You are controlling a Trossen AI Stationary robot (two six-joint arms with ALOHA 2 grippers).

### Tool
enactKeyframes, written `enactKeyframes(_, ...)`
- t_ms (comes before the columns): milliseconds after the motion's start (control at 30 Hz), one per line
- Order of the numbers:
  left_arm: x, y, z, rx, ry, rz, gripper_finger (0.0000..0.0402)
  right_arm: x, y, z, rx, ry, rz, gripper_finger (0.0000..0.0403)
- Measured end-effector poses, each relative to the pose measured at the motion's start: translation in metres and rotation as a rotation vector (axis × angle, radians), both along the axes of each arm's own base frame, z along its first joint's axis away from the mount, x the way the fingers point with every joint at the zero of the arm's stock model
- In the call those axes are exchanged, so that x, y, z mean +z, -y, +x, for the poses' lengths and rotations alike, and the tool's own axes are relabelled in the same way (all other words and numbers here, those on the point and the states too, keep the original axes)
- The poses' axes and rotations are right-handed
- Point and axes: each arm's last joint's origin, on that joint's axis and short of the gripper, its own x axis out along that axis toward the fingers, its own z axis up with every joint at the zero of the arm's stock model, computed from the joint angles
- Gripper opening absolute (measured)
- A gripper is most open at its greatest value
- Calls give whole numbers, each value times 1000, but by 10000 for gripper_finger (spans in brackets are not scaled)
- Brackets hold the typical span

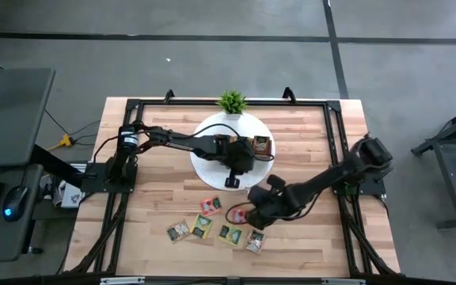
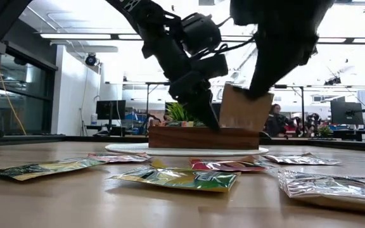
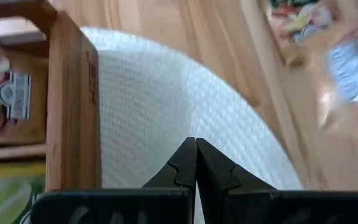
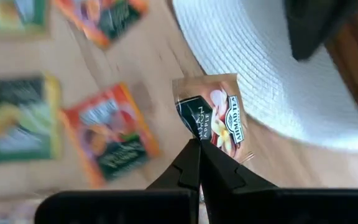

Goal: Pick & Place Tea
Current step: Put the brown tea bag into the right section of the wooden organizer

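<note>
The right hand (image 4: 197,144) has its two fingers pinched together on the lower edge of a brown-gold tea sachet (image 4: 211,117), which hangs lifted above the wooden surface (image 1: 157,198), just short of the rim of the white round mat (image 4: 253,74). Beyond that hand, on the mat, stands the brown wooden tray (image 3: 72,106); in the left wrist view one of its compartments holds a peach-coloured sachet (image 3: 8,102) with a dark printed label, and the neighbouring compartment shows a green-yellow wrapper (image 3: 5,196). How many sachets each compartment holds cannot be told. The left hand (image 3: 196,163) hovers over the bare part of the mat just beside the tray's outer wall, its fingers pressed together and holding nothing. Behind and below the right hand, loose sachets lie flat on the surface: a red-orange one (image 4: 110,140), a green-yellow one (image 4: 17,118) beside it, and several more (image 1: 212,229) in a row towards the front edge. A small green potted plant (image 1: 232,101) stands at the far side of the mat, past the tray.
</note>
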Motion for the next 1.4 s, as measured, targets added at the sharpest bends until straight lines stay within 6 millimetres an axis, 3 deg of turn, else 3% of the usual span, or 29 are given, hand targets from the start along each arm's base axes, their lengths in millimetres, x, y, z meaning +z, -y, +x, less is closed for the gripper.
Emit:
enactKeyframes(267, 30, -4, -17, 36, -32, 163, 0, 28, 6, -9, -322, 193, 177, 0)
enactKeyframes(400, 56, -8, -31, 129, -32, 298, 0, 29, 11, -8, -454, 254, 214, 0)
enactKeyframes(533, 69, -6, -43, 201, -84, 431, 0, 32, 15, -1, -544, 369, 246, 0)
enactKeyframes(967, 81, 21, -87, 484, -314, 834, 0, 45, 35, 21, -690, 633, 314, 0)
enactKeyframes(1133, 89, 37, -106, 600, -296, 909, 0, 51, 46, 30, -716, 729, 307, 0)
enactKeyframes(1233, 92, 47, -110, 614, -266, 923, 0, 52, 52, 33, -684, 714, 298, 0)
enactKeyframes(1400, 113, 50, -125, 621, -216, 894, 0, 47, 50, 29, -630, 619, 280, 0)
